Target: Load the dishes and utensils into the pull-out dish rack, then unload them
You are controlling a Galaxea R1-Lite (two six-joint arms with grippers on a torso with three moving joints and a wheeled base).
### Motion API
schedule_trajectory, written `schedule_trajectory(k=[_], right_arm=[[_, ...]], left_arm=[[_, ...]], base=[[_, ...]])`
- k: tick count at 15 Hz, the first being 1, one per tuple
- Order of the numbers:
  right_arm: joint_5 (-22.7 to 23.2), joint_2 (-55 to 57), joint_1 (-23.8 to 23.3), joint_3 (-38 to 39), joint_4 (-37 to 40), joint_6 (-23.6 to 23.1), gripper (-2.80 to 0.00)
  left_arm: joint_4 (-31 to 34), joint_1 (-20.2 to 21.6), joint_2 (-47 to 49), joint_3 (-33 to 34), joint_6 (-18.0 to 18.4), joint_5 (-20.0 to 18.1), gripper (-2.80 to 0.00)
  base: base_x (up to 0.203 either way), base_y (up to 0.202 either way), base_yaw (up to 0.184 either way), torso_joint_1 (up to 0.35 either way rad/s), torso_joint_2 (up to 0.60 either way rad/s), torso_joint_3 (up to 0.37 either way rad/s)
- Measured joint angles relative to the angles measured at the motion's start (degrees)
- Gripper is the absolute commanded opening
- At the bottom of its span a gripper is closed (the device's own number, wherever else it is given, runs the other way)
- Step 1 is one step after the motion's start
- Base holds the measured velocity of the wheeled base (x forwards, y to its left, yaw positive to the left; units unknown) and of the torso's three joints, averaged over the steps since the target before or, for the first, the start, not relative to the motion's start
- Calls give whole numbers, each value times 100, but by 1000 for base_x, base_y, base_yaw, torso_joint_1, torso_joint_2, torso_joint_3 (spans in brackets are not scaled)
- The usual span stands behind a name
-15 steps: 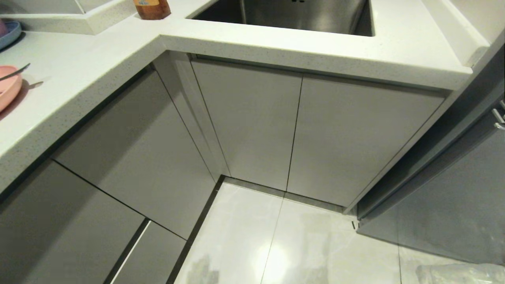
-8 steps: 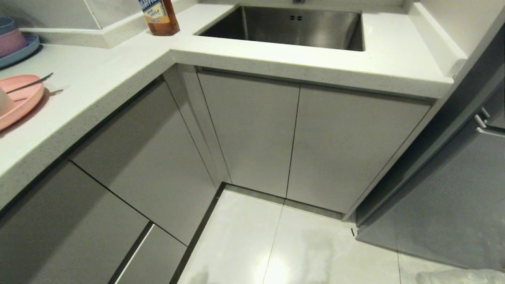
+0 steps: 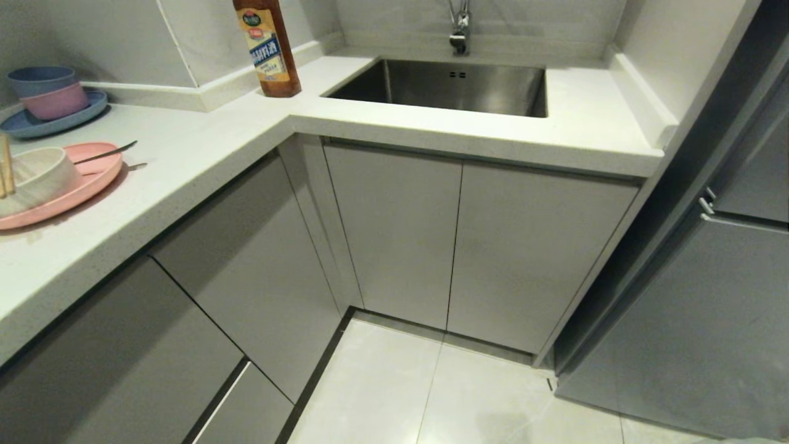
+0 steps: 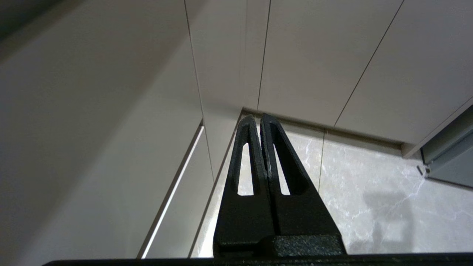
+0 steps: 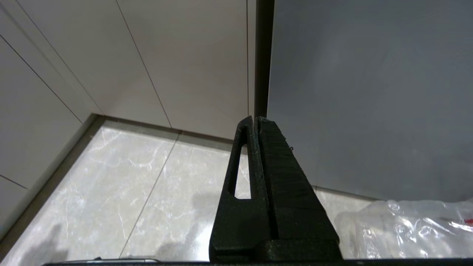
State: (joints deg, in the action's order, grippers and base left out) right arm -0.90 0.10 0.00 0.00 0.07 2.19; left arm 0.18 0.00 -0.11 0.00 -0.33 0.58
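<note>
Nearest to you, both arms hang low before the cabinet fronts: the left gripper (image 4: 260,120) has its fingers pressed together with nothing between them, pointing at the floor corner; the right gripper (image 5: 255,122) likewise has its fingers together and empty, beside a crumpled clear plastic bag (image 5: 406,229) on the floor. Further out, on the white countertop (image 3: 185,160) at your left, locate the pink plate (image 3: 92,182) carrying the white bowl (image 3: 37,179), the chopsticks (image 3: 6,172) and the metal spoon (image 3: 105,154). Behind it sits a blue plate (image 3: 37,125) with stacked bowls (image 3: 48,92). Farthest are the sauce bottle (image 3: 268,46), sink (image 3: 444,86) and tap (image 3: 459,28).
</note>
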Motion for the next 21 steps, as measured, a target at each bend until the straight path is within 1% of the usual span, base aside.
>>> schedule_trajectory(k=[17, 21], right_arm=[[2, 1, 2, 0, -2, 0, -280], [0, 0, 0, 0, -2, 0, -280]], left_arm=[[0, 0, 4, 0, 15, 3, -280], [0, 0, 4, 0, 0, 0, -280]], base=[[0, 0, 0, 3, 3, 202], [0, 0, 0, 2, 3, 57]])
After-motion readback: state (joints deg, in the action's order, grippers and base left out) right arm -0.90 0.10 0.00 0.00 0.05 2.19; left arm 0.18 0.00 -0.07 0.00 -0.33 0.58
